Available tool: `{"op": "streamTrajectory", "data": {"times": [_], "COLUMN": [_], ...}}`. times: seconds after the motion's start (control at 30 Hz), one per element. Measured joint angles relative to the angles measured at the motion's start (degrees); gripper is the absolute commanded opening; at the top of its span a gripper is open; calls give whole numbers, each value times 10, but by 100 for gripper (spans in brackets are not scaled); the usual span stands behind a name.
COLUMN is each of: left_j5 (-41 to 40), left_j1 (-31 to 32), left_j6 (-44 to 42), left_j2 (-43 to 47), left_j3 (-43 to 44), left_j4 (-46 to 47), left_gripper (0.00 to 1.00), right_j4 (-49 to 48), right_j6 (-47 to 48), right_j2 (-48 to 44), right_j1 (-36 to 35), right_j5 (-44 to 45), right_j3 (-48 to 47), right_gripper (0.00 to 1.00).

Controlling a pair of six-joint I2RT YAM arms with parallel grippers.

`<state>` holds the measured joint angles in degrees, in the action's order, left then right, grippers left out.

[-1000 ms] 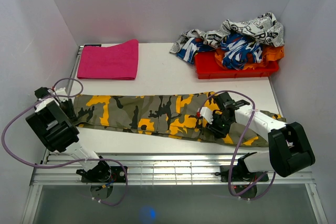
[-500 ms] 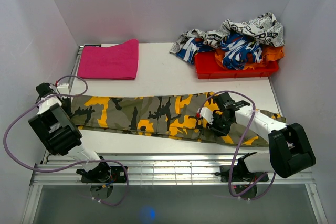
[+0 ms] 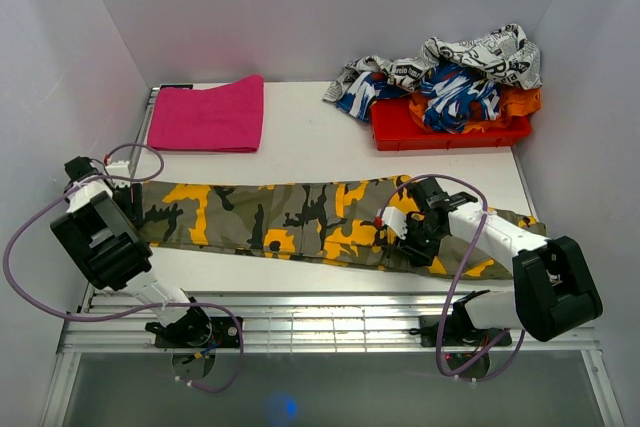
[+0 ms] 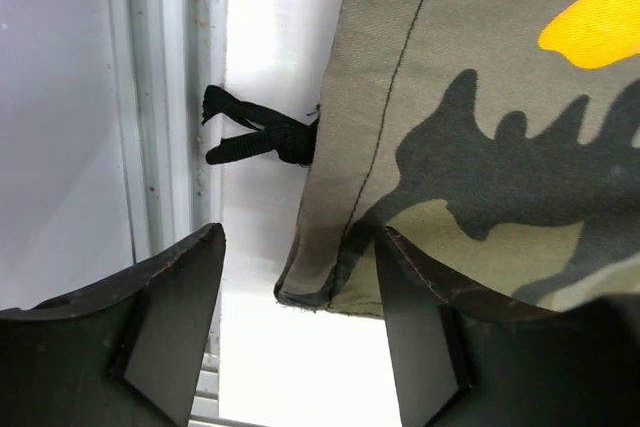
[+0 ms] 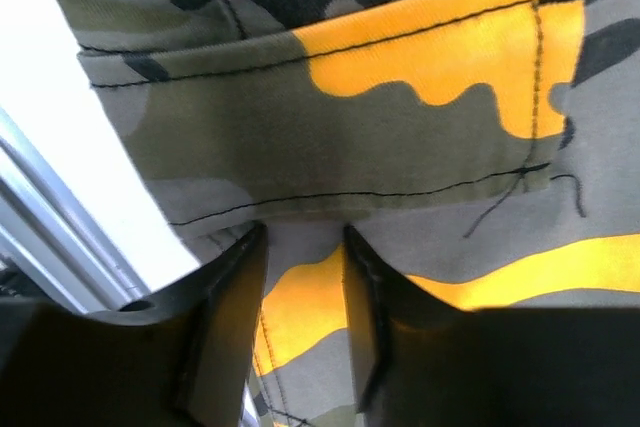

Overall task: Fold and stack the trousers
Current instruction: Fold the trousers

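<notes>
Trousers (image 3: 290, 215) lie flat across the frame's lower middle on the bench (image 3: 310, 147). At their left hem the left pincer (image 4: 300, 237) stands apart astride the corner; toward the right, the right pincer (image 5: 302, 232) is partly open over the cloth.

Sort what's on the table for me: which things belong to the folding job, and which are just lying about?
Job: camouflage trousers, left pincer, right pincer.
Lying about: folded pink cloth, red tray, newsprint garment, blue-and-white garment, orange garment.
</notes>
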<state>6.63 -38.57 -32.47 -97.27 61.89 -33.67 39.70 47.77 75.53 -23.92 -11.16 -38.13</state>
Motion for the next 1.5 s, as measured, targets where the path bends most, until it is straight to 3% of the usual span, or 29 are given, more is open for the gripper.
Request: {"op": "streamTrajectory", "data": {"times": [0.17, 0.33, 0.47, 0.67, 0.7, 0.77, 1.03, 1.5], "left_j5": [26, 59, 86, 95, 97, 101, 98, 87], "left_j1": [-1, -2, -3, -10, -10, -9, -12, -12], "left_j6": [12, 26, 37, 64, 69, 78, 90, 84], "left_j2": [-11, -56, -63, -66, -67, -67, -75, -75], "left_j3": [23, 35, 46, 44, 44, 44, 93, 147], "left_j4": [-30, -55, -65, -57, -56, -58, -99, -119], "left_gripper": [73, 68, 59, 22, 9, 0, 0, 0], "right_j4": [39, 88, 123, 138, 145, 158, 211, 254], "right_j6": [-5, -15, -26, -31, -31, -29, 10, 70], "right_j2": [-3, -24, -41, -72, -74, -75, -34, 97], "right_j1": [2, 8, 27, 59, 65, 90, 269, 477], "right_j5": [-3, -10, -33, -55, -59, -67, -90, -78], "right_j3": [-8, -24, -78, -141, -141, -141, -164, -242], "right_gripper": [58, 61, 65, 64, 64, 63, 60, 58]}}
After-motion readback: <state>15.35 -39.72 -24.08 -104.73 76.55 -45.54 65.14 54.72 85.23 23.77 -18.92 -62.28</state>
